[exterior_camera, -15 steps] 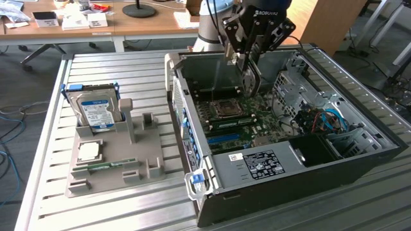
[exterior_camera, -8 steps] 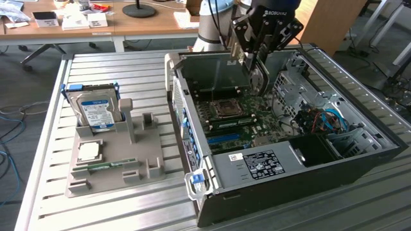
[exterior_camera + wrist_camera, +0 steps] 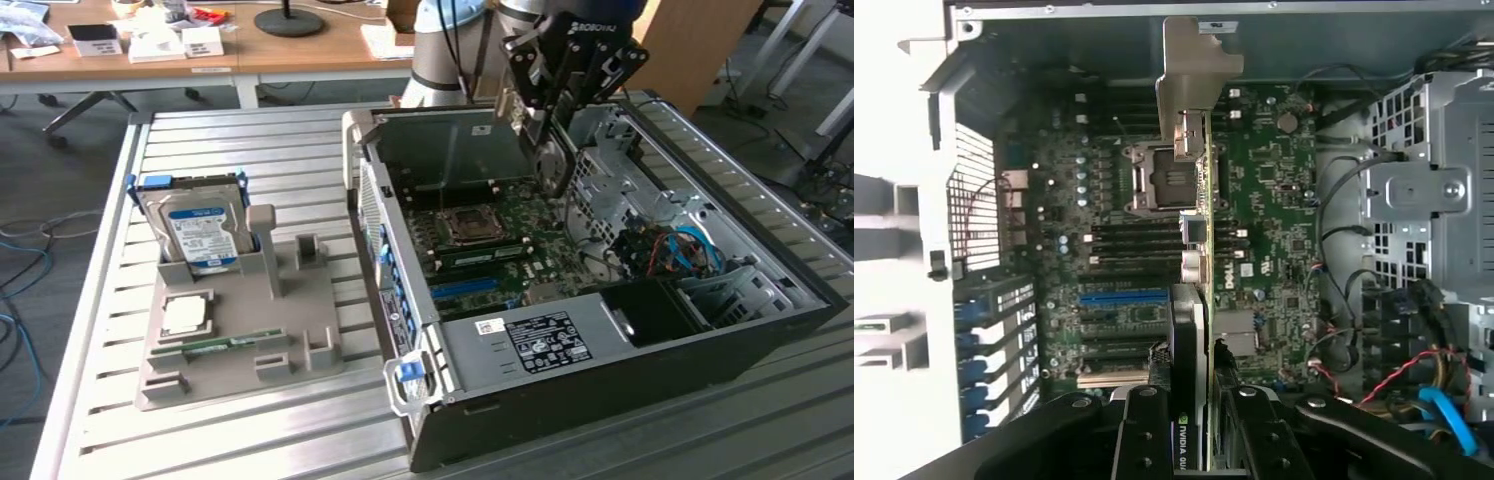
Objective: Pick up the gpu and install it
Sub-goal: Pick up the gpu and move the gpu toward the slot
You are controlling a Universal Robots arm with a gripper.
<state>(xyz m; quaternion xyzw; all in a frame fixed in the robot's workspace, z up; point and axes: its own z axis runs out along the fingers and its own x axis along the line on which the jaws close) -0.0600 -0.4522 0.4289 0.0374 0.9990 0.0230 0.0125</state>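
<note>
1. the computer case [image 3: 641,395] lies open on the slatted table [image 3: 267,140], at 3 o'clock in the exterior view. inside are the motherboard [image 3: 514,245], a power supply [image 3: 541,345] at 6 o'clock of the board, and cables [image 3: 681,250] at 3 o'clock of it.
2. the grey tray [image 3: 227,370] sits at 9 o'clock of the case, well apart from the arm. its upright slot at 3 o'clock of the drive holds nothing.
3. the gripper [image 3: 545,125] hangs over the 12 o'clock end of the case. its fingers [image 3: 1144,430] are drawn in narrow, clamping the card by both faces.
4. the gpu [image 3: 1192,320] is in that grip, on edge above the motherboard, with its silver bracket [image 3: 1189,70] at the end away from the gripper. the pick-up looks done. the install does not, since the card seems to hang clear of the board and the blue slot [image 3: 1122,297] beside it stands empty.
5. the hard drive [image 3: 200,235] stands upright at the tray's 12 o'clock end.
6. the processor chip [image 3: 183,315] lies flat at 6 o'clock of the drive.
7. the memory stick [image 3: 220,345] lies in its groove, just at 6 o'clock of the chip.
</note>
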